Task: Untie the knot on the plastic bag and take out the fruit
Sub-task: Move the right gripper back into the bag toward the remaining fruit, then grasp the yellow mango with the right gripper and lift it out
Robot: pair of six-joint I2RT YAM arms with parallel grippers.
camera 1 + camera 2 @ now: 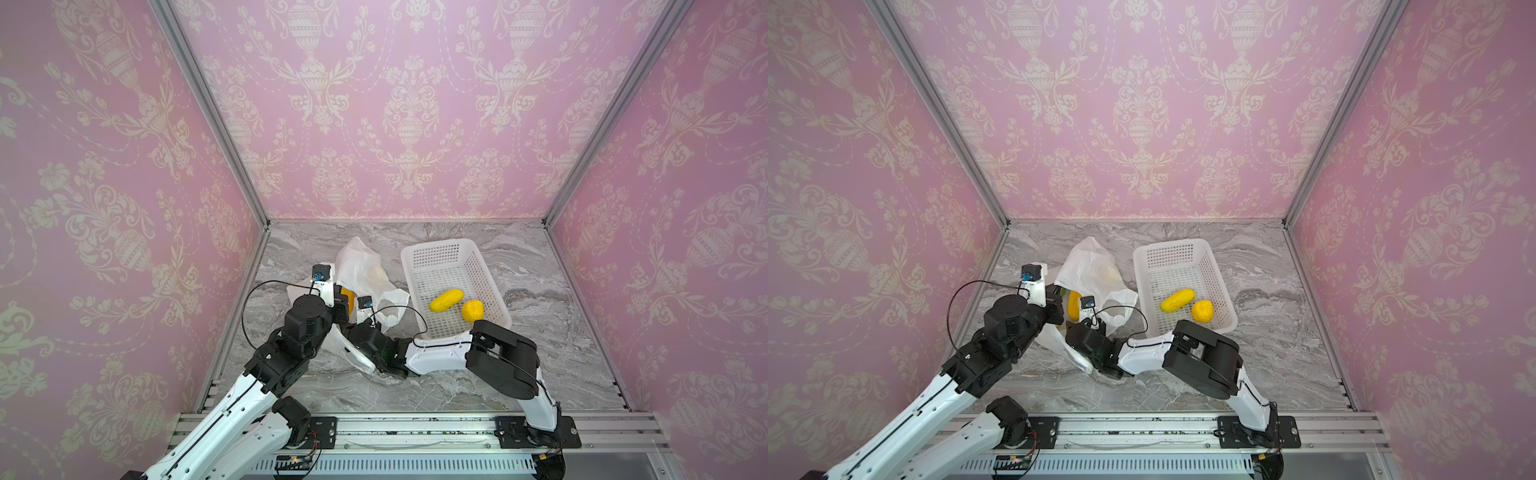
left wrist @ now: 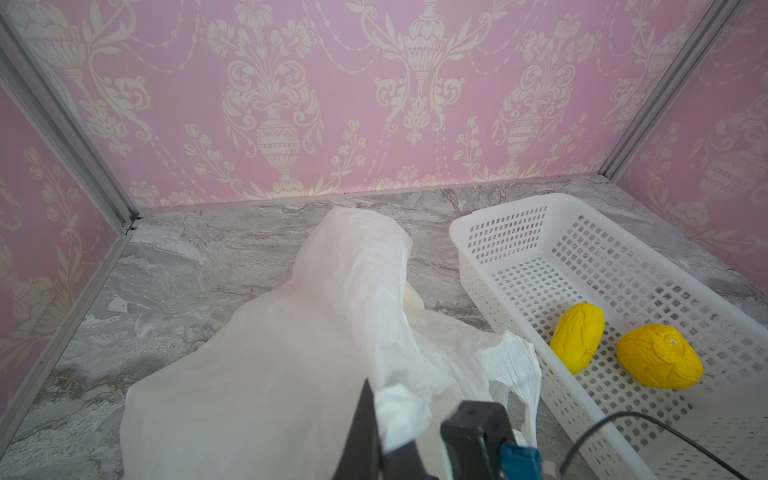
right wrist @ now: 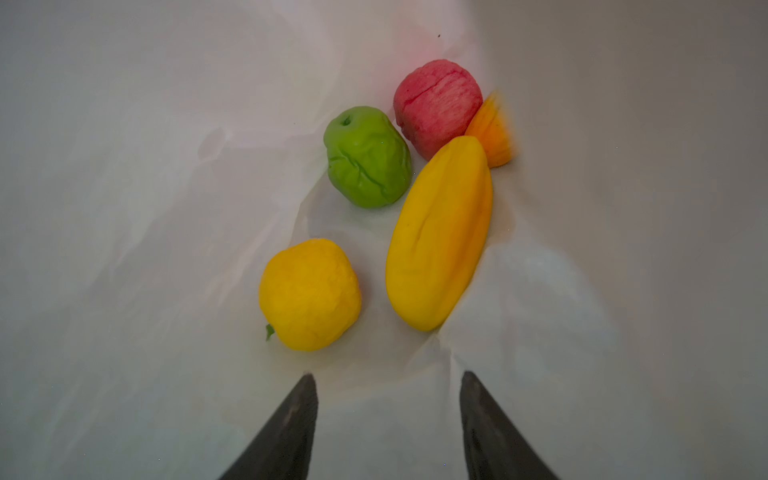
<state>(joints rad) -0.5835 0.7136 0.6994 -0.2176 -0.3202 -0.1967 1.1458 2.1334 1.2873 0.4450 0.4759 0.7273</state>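
Observation:
The white plastic bag (image 1: pixel 357 266) (image 1: pixel 1088 266) lies left of the basket with its mouth open toward the arms. No knot is in view; a loose handle loop (image 1: pixel 392 305) hangs free. My left gripper (image 2: pixel 374 399) is shut on a bunched edge of the plastic bag (image 2: pixel 291 353), holding it up. My right gripper (image 3: pixel 386 376) is inside the bag, open and holding nothing. Fruit lies ahead of it: a round yellow piece (image 3: pixel 309 295), a long yellow one (image 3: pixel 440 237), a green one (image 3: pixel 368 164), a red one (image 3: pixel 436 108) and an orange one (image 3: pixel 492 133).
A white perforated basket (image 1: pixel 440 245) (image 2: pixel 519 208) stands right of the bag and holds two yellow fruit (image 1: pixel 446 300) (image 1: pixel 472 310). The right forearm (image 1: pixel 440 353) lies across its near corner. Pink walls close in the marble table (image 1: pixel 540 353) on three sides.

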